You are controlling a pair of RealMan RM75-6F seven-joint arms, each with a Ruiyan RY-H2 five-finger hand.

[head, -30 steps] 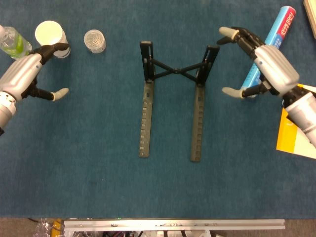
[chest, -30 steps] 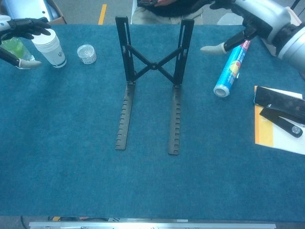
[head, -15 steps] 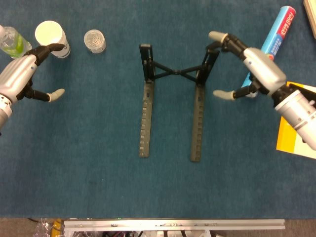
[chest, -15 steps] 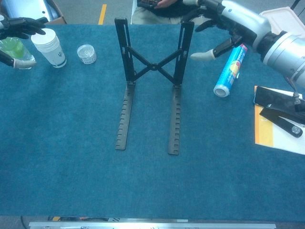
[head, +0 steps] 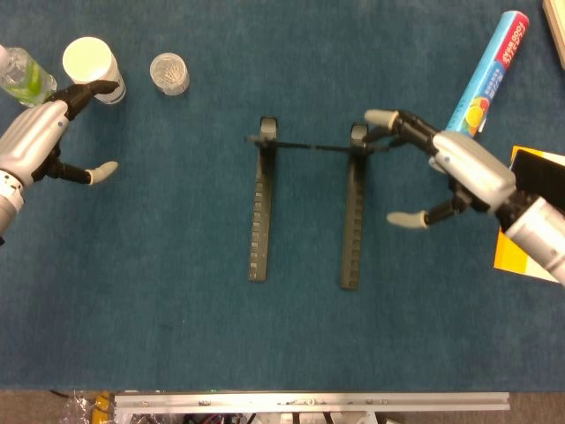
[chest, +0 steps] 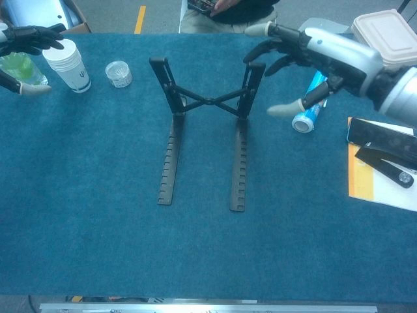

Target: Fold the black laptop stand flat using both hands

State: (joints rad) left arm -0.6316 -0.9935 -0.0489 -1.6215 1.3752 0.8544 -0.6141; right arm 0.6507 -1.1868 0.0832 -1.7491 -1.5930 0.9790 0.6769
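Two hands spread, empty | right hand point(chest: 319, 59) touching stand point(chest: 207, 107) upright | left hand point(head: 40, 141) beside cup point(head: 92, 62) | tube point(head: 491, 75) behind right

Table cover: blue carpet-like cloth point(head: 177, 327) spread over the whole work surface, evenly lit.
Table edge: pale metal rail point(head: 309, 402) along the near side, with a scrap of crinkled plastic point(head: 84, 406) at its left end.
Floor: grey, seen past the far edge in the chest view, with a yellow painted stripe point(chest: 139, 18).
Far side: a seated person point(chest: 228, 10), partly visible just beyond the table.
Far left corner: a brown cardboard box point(chest: 78, 18).
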